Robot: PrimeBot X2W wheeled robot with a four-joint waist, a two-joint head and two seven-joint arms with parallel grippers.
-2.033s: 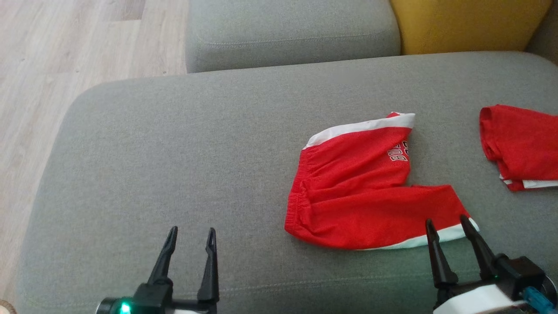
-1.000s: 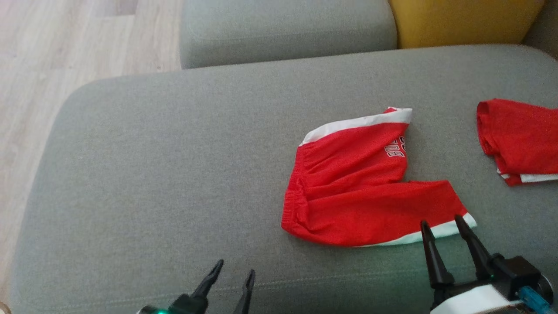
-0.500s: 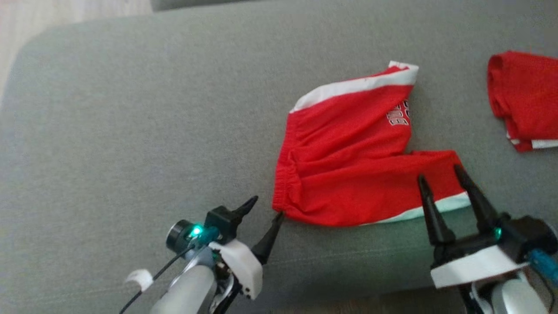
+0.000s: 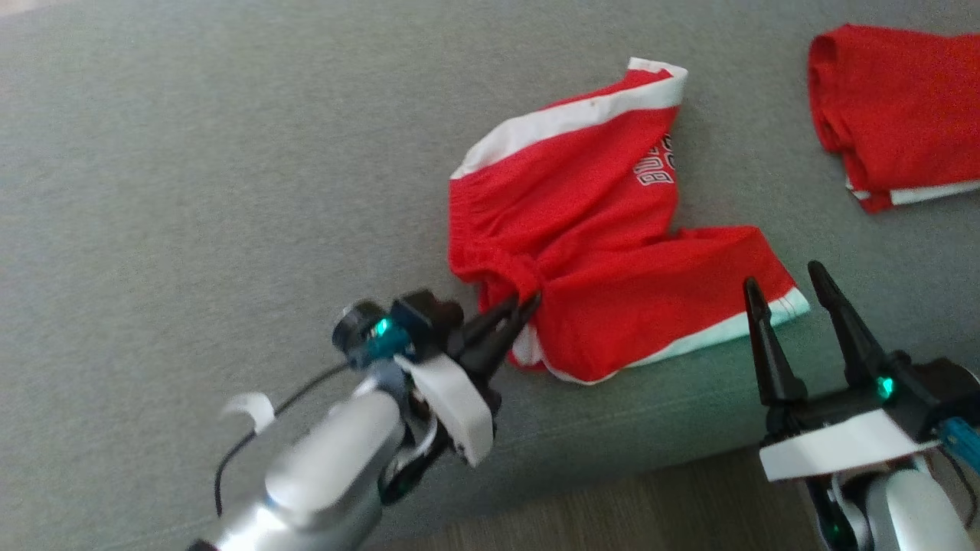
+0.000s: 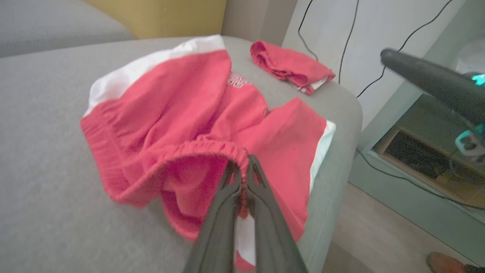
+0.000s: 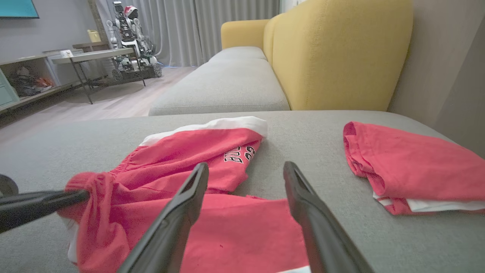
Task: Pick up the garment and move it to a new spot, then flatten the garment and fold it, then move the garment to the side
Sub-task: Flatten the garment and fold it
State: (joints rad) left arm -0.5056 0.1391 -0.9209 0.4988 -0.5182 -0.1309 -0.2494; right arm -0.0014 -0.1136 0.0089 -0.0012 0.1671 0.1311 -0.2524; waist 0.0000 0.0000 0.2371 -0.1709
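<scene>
My left fingers (image 4: 521,310) were shut tight on the shorts (image 4: 612,229). They pinched the stretchy band (image 5: 204,146), and that bit of band was up off the sofa (image 4: 230,153) a little. The rest of the red shorts lay flat on the sofa, close to its front edge and more to the right side.

My right fingers (image 4: 754,306) were wide open and held nothing. They hung by the white hem (image 4: 712,337) of the near leg, right at the front edge. They did not touch it.

A folded red cloth (image 4: 888,99) lay apart from the shorts, by the far right corner.

I thought the job here was to pick the shorts up. One pinch was not enough, because the loose leg would hang and drag. So the good way, I thought, was to bring my right fingers down on the hem and close them on both layers. Then both arms should go up together, slow and level, so the shorts hang open and do not bunch. I should hold the band hard, since it is thick and could slip. The big bare part of the sofa toward the left edge looked like a good new spot, well away from the red cloth.
</scene>
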